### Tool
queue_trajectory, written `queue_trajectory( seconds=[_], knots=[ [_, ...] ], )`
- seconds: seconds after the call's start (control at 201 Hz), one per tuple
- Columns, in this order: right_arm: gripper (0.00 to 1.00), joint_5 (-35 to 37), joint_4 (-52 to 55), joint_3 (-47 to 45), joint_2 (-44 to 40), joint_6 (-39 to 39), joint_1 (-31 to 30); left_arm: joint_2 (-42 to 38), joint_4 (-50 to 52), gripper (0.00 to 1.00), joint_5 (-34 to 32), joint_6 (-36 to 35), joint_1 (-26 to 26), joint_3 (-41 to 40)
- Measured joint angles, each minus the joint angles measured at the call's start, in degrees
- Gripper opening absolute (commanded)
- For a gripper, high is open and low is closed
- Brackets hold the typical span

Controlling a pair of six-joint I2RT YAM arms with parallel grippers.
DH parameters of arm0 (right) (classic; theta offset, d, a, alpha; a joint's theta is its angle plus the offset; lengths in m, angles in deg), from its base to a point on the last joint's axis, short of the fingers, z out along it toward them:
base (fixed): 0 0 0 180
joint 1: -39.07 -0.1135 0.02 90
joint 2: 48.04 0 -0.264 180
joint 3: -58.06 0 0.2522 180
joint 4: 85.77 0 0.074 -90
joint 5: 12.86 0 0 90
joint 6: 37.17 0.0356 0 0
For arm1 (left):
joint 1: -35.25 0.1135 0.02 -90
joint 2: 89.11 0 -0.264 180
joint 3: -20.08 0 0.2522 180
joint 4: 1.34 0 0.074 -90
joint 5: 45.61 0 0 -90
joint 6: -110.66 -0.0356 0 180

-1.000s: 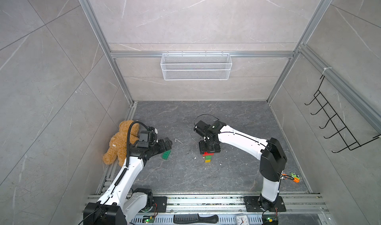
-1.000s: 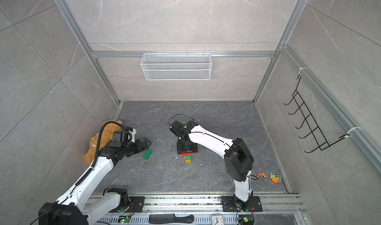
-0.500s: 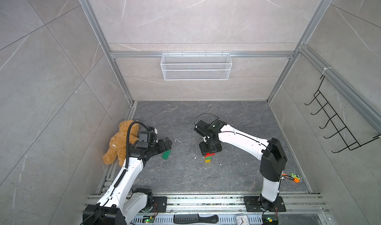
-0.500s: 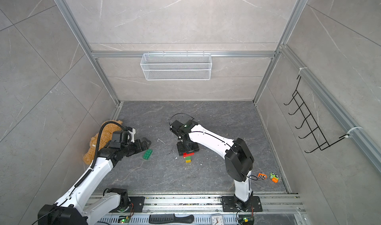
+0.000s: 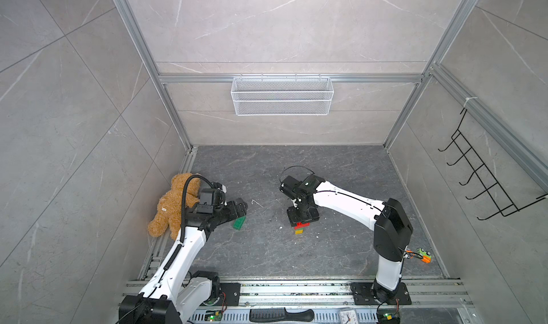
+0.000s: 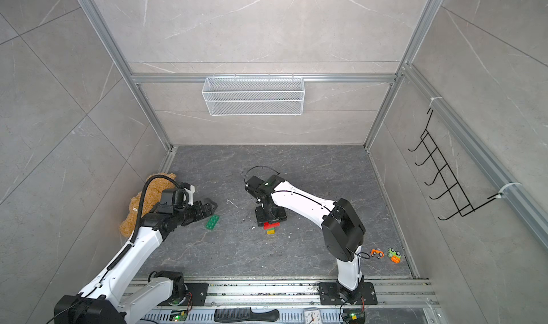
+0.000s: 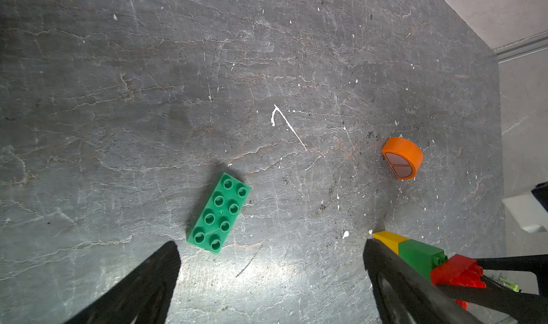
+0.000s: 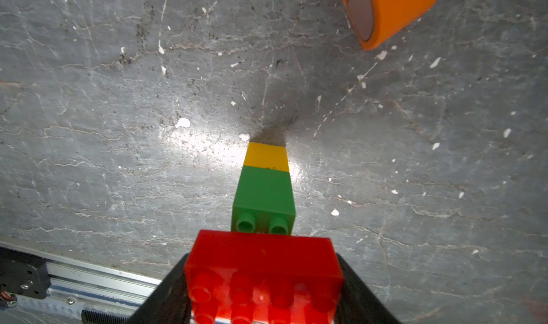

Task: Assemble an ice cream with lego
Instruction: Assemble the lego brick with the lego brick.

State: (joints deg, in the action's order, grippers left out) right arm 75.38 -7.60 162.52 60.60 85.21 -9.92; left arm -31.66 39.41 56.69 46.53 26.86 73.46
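My right gripper (image 8: 264,281) is shut on the wide red brick (image 8: 262,266), one finger on each short end. The red brick sits at the top of the narrow stem, a green brick (image 8: 264,195) on a yellow brick (image 8: 267,156) standing on the floor. Two green studs show uncovered. In both top views the right gripper (image 5: 302,215) hangs over the red brick (image 6: 271,225). The orange half-round piece (image 7: 401,158) lies on its side beyond the stem. My left gripper (image 7: 271,248) is open and empty, just short of the wide green brick (image 7: 218,212), which lies flat, studs up.
A tan teddy bear (image 5: 173,206) lies against the left wall behind my left arm. Small orange-and-green toys (image 6: 394,255) sit near the right arm's base. A wire basket (image 5: 281,95) hangs on the back wall, a hook rack (image 5: 486,177) on the right wall.
My right gripper, with the red brick in it, has shifted slightly toward the stem. The left arm and the wide green brick have not moved.
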Motion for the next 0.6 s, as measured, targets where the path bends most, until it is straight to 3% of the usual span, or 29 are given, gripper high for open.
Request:
queue_trajectory(
  seconds=[0.603],
  knots=[
    [0.48, 0.2, -2.2, -1.0, 0.0, 4.3, 0.0, 0.0, 0.0, 0.99, -0.2, -0.4, 0.0, 0.0]
  ],
)
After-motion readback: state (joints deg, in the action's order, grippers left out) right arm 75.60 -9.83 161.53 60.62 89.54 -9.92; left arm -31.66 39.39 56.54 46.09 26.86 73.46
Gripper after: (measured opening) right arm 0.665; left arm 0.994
